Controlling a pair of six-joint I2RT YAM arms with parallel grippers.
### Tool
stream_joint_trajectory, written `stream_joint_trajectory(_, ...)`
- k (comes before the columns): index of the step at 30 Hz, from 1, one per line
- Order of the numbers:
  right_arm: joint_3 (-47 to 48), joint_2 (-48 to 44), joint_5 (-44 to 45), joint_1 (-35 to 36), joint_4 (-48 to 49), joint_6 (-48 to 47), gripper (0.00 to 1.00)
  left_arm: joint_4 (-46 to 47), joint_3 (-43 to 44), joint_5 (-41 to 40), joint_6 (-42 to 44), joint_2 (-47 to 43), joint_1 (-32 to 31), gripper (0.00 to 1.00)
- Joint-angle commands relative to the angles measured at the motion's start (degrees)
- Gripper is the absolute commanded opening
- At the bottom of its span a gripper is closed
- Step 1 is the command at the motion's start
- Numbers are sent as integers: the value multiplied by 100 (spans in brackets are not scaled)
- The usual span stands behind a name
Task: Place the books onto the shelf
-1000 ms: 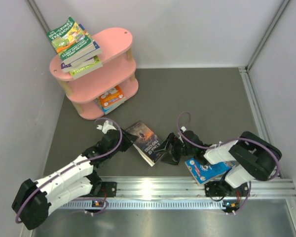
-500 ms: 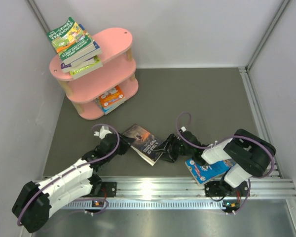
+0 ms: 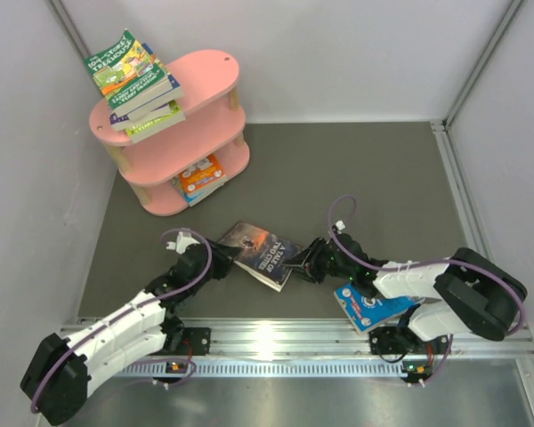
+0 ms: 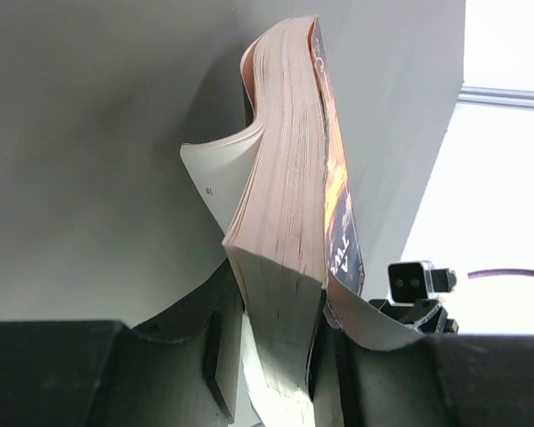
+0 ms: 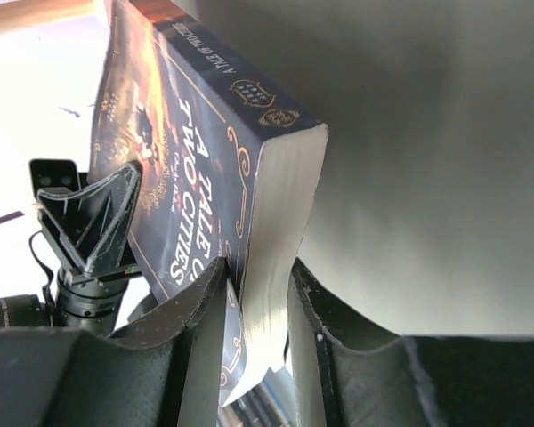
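A dark brownish book [image 3: 260,253] titled "A Tale of Two Cities" lies low over the grey table between both arms. My left gripper [image 3: 221,260] is shut on its left end; in the left wrist view the page block [image 4: 289,205] sits pinched between the jaws [image 4: 276,338]. My right gripper [image 3: 301,261] is shut on the opposite end, one finger on the cover [image 5: 196,151] and the other on the back cover. The pink shelf [image 3: 209,76] stands at the far left, with a stack of books [image 3: 133,84] on its top board and more books [image 3: 200,178] on the bottom board.
A blue-covered book [image 3: 369,307] lies on the table under my right arm, near the front rail [image 3: 276,342]. White walls close in the table on the left, back and right.
My right gripper closed on the dark book's free end. The left arm drew back slightly with the book, which now sits flatter.
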Motion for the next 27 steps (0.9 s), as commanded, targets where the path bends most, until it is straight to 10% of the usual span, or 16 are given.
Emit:
stream_joint_trajectory(1,406,-448,701,80,-167,-381,0,895,-100,386,-313,-163,-39,0)
stream_joint_trajectory(19,1286,-2523,1976,80,-2716,-1647,0,-745,-153,369,213,-1435,-47,98)
stream_joint_trajectory(27,1961,-2910,2249,80,-3375,-2034,0,-3171,1443,-246,1829,-2000,-47,99)
